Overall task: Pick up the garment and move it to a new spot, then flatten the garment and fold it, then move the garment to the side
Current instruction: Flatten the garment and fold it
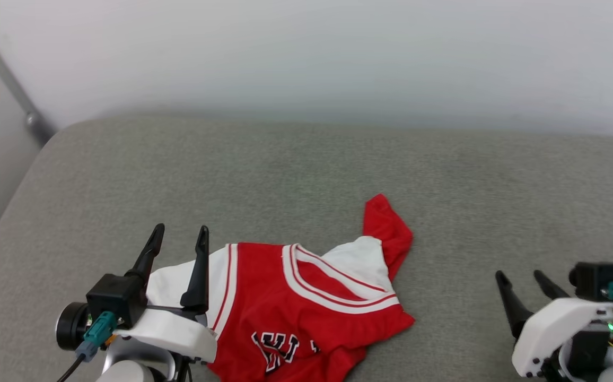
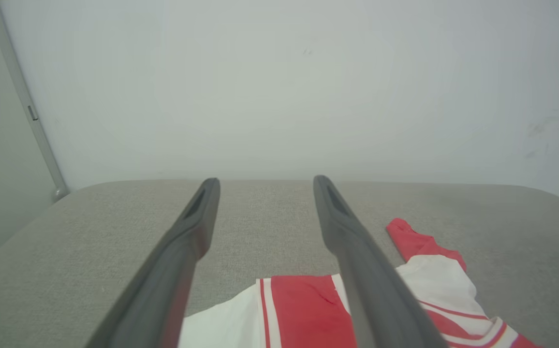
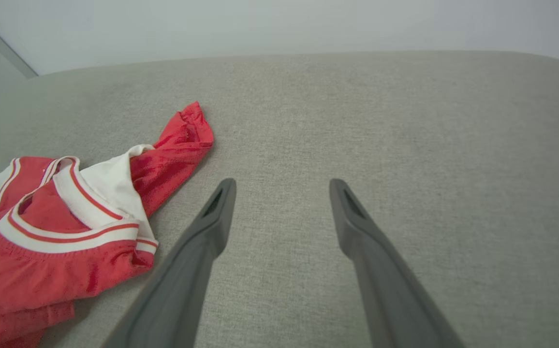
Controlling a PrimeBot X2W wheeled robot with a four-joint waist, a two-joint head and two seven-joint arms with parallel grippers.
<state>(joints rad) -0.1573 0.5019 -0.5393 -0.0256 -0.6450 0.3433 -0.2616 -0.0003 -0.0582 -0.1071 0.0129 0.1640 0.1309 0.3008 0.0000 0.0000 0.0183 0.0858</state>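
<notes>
garment [image 1: 306, 297] crumpled — grey cushion [image 1: 338, 175] stretches wide beyond it | left gripper [image 1: 181, 228] spread over its white sleeve | right gripper [image 1: 518, 274] spread, well right

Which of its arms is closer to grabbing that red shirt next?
Probably right. The left tool hangs open over the garment, at its white sleeve; the right tool, also open, is lower and moving faster, though still apart over grey cushion.

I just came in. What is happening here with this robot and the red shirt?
A two-armed robot is working on a red jersey that lies rumpled on a grey fabric surface. Its left tool is open over the jersey's white sleeve and holds nothing. Its right tool is open too, off to the jersey's right and apart from the cloth. The jersey is not yet flattened or folded.
</notes>
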